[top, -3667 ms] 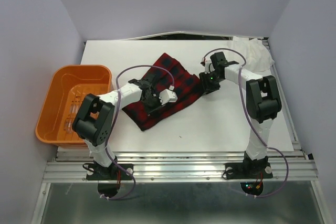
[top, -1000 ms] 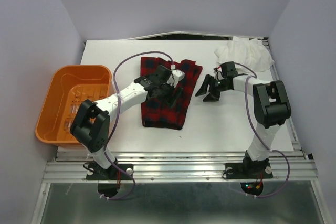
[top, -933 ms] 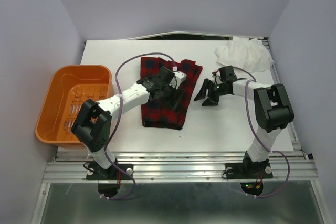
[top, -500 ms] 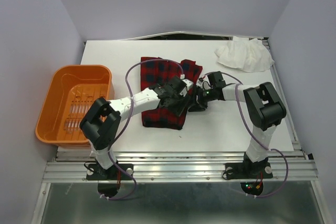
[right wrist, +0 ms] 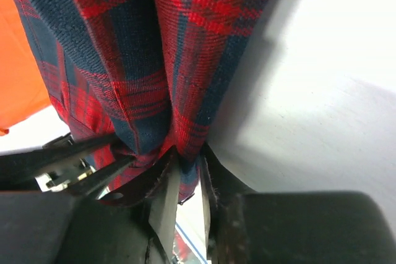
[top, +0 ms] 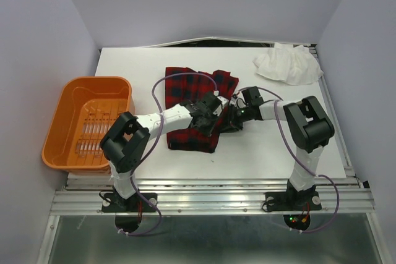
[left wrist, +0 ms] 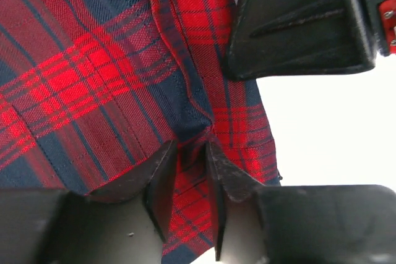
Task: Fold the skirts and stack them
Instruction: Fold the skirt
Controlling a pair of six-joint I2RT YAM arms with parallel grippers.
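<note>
Two pinches on one skirt (top: 185,88)
Left gripper (left wrist: 192,153) and right gripper (right wrist: 184,165) each nip a fold; from above they hide its right edge

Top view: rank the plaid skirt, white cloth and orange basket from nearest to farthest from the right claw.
1. plaid skirt, pinched in the right claw, centre.
2. white cloth, far right corner.
3. orange basket, left edge.
</note>
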